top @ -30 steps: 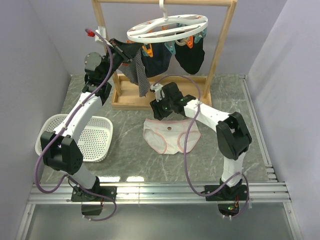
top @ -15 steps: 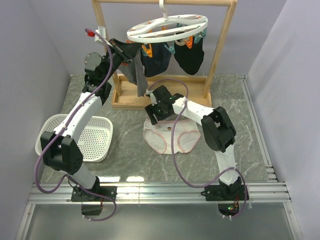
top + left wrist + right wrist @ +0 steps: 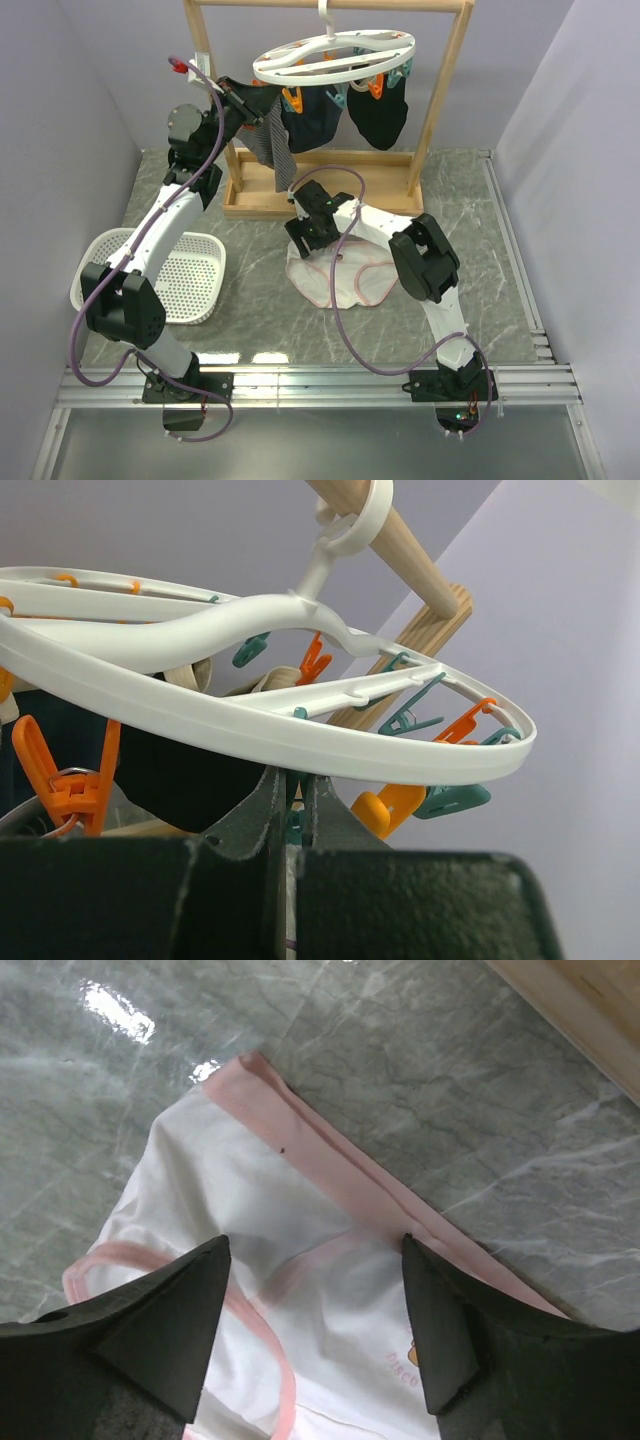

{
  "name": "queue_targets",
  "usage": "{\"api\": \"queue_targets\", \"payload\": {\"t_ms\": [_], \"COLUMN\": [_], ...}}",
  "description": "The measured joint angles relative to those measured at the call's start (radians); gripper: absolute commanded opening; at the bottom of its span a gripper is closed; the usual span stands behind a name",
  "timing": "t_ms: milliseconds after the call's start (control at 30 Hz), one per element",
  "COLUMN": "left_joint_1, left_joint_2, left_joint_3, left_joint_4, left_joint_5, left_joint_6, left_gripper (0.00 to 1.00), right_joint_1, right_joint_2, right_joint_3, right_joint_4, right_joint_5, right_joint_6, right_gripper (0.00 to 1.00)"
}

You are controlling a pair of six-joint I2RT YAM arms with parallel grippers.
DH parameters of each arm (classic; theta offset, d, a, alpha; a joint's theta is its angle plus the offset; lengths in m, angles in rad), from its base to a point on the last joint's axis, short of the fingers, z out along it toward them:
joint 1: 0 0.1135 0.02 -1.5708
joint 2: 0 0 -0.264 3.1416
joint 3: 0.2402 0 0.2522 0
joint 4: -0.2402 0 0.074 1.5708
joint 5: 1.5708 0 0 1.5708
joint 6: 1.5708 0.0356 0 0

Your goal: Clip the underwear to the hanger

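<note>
The tall wooden frame rack [image 3: 440, 100] stands at the back of the grey marble table [image 3: 480, 240]. The white oval plastic ring hanger [image 3: 335, 55] hangs from the rack's top bar. Two dark cloth garments [image 3: 380, 115] hang under the hanger, inside the rack. The grey striped cloth [image 3: 275, 150] hangs at the rack's left side, with the left gripper [image 3: 245, 102] just beside it. The small white and pink cloth underwear [image 3: 340, 280] lies on the table in front of the rack. The right gripper [image 3: 305, 228] is over the underwear's edge nearest the rack. The white plastic basket with holes [image 3: 205, 240] sits in front of the rack, well off to its left.
</note>
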Motion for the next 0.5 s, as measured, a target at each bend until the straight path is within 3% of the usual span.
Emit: {"api": "queue_targets", "payload": {"t_ms": [333, 433, 467, 500], "left_joint_1": [0.003, 0.004, 0.004, 0.004], "left_joint_2": [0.0, 0.0, 0.0, 0.0], "left_joint_3": [0.0, 0.0, 0.0, 0.0], "left_joint_4": [0.0, 0.0, 0.0, 0.0], "left_joint_5": [0.0, 0.0, 0.0, 0.0], "left_joint_6": [0.0, 0.0, 0.0, 0.0], "left_gripper": [0.0, 0.0, 0.0, 0.0], "right_joint_1": [-0.002, -0.003, -0.003, -0.003], "right_joint_2": [0.012, 0.013, 0.013, 0.013], "right_joint_3": [0.0, 0.0, 0.0, 0.0], "right_joint_4": [0.001, 0.002, 0.002, 0.002], "right_joint_5": [0.031, 0.03, 0.029, 0.028], "right_joint_6": [0.022, 0.019, 0.018, 0.016], "right_gripper": [0.41, 0.23, 0.1, 0.05]}}
